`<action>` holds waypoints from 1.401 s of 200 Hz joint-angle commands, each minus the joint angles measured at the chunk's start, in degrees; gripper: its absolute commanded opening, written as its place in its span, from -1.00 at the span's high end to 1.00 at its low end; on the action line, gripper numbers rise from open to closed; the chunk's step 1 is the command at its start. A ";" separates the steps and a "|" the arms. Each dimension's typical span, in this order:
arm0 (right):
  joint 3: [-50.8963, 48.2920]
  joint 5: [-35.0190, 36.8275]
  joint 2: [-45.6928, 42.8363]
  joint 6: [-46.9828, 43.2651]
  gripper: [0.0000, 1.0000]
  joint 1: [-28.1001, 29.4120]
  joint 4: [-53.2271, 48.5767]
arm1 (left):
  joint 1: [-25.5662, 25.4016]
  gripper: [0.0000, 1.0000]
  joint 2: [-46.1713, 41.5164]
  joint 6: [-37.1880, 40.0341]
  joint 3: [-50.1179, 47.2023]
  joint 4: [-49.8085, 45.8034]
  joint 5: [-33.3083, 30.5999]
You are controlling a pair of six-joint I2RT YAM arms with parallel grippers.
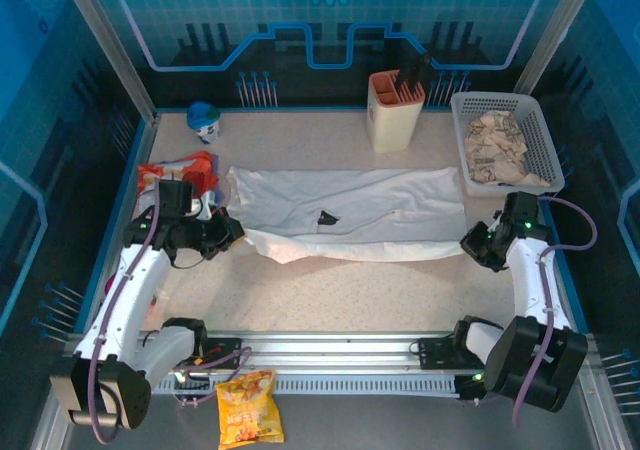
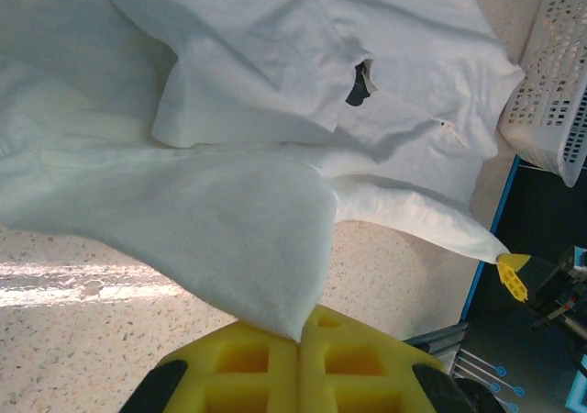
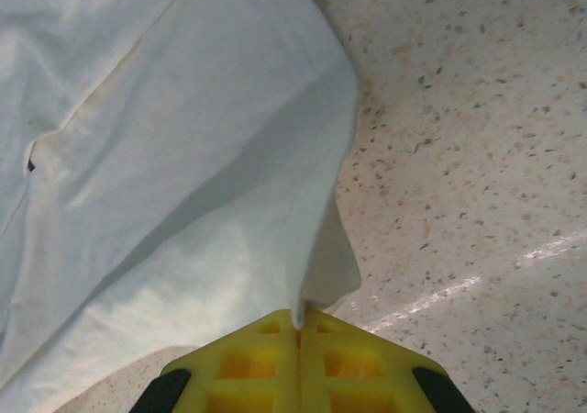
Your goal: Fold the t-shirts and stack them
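A white t-shirt [image 1: 350,215] with a small dark mark [image 1: 327,217] lies stretched across the middle of the table. My left gripper [image 1: 232,232] is shut on its near left corner, the cloth running up from between the yellow fingers [image 2: 257,362]. At the other end my right gripper [image 1: 468,242] is shut on the near right corner, pinched between its yellow fingers [image 3: 266,362]. In the left wrist view the t-shirt [image 2: 275,110] shows folds and the dark mark [image 2: 358,87], with the right gripper's yellow fingertip [image 2: 512,275] at its far corner. The t-shirt [image 3: 156,156] hangs slightly lifted in the right wrist view.
A white mesh basket [image 1: 545,140] with crumpled cloth stands at the back right, seen also as the basket [image 2: 559,83] from the left wrist. A beige holder [image 1: 396,110] stands at the back middle, a blue-capped bottle [image 1: 204,120] and orange packets [image 1: 180,175] at the left. A snack bag [image 1: 248,408] lies by the front rail.
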 commanded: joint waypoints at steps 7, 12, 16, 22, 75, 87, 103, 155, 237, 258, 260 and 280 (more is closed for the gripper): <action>2.07 0.94 2.57 -0.44 1.00 -2.03 0.79 | 0.52 1.00 2.54 0.00 1.69 1.52 1.49; 2.25 0.78 3.38 -0.59 1.00 -2.12 1.44 | 0.56 1.00 3.52 0.01 2.14 2.22 1.58; 2.57 0.62 4.21 -0.81 1.00 -2.30 1.95 | 0.56 1.00 4.36 0.07 2.76 2.71 1.62; 3.07 0.48 5.47 -1.05 1.00 -2.40 2.59 | 0.56 1.00 5.94 0.36 3.80 3.12 1.73; 9.69 -1.70 18.48 -2.25 1.00 -2.68 7.49 | 1.62 1.00 19.22 3.45 11.81 5.94 0.42; 10.53 -2.44 20.45 -2.14 1.00 -2.60 8.48 | 2.02 1.00 21.48 3.62 12.87 6.67 0.42; 11.44 -3.11 22.16 -1.69 1.00 -2.43 9.57 | 2.31 1.00 23.89 3.84 14.10 7.40 -0.19; 13.52 -3.37 25.65 -0.98 1.00 -0.64 11.39 | 3.27 1.00 30.29 4.83 18.27 8.76 -1.21; 15.54 -3.12 30.58 2.04 1.00 1.66 14.34 | 4.17 1.00 36.22 4.28 21.12 10.40 -1.74; 15.50 -3.38 31.05 3.04 1.00 2.10 15.61 | 4.16 1.00 37.69 3.31 21.10 11.80 -1.17; 15.58 -3.35 31.12 3.17 1.00 2.13 15.72 | 4.16 1.00 37.83 3.25 21.07 11.90 -1.20; 16.11 -3.54 31.80 3.98 1.00 2.50 16.61 | 4.16 1.00 39.86 3.43 22.24 11.88 -2.71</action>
